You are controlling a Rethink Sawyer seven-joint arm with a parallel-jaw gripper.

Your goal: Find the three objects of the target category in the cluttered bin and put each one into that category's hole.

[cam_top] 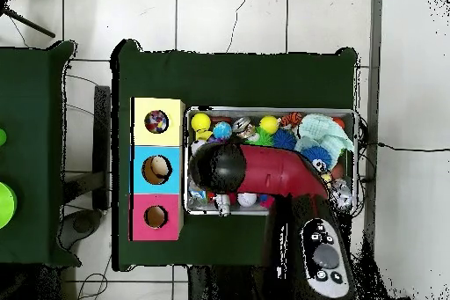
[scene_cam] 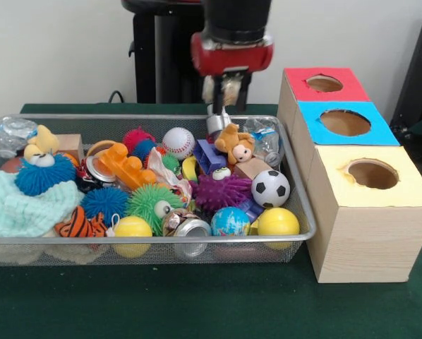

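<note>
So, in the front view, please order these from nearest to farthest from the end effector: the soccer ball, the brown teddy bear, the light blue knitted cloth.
1. Brown teddy bear: just below the end effector, slightly to its right.
2. Soccer ball: lower right, toward the bin's front.
3. Light blue knitted cloth: at the bin's far left end.

The gripper (scene_cam: pixel 218 116) is hanging over the far right part of the wire bin (scene_cam: pixel 304 205), its tip sitting just above a small brown plush bear (scene_cam: pixel 235 143). Around the bear, a baseball (scene_cam: pixel 178 142), a purple spiky ball (scene_cam: pixel 221 191) and a soccer ball (scene_cam: pixel 270 188) are lying among the clutter. Beside the bin, three wooden boxes are standing in a row, topped red (scene_cam: pixel 322 83), blue (scene_cam: pixel 344 122) and yellow (scene_cam: pixel 372 175), each with a round hole.
</note>
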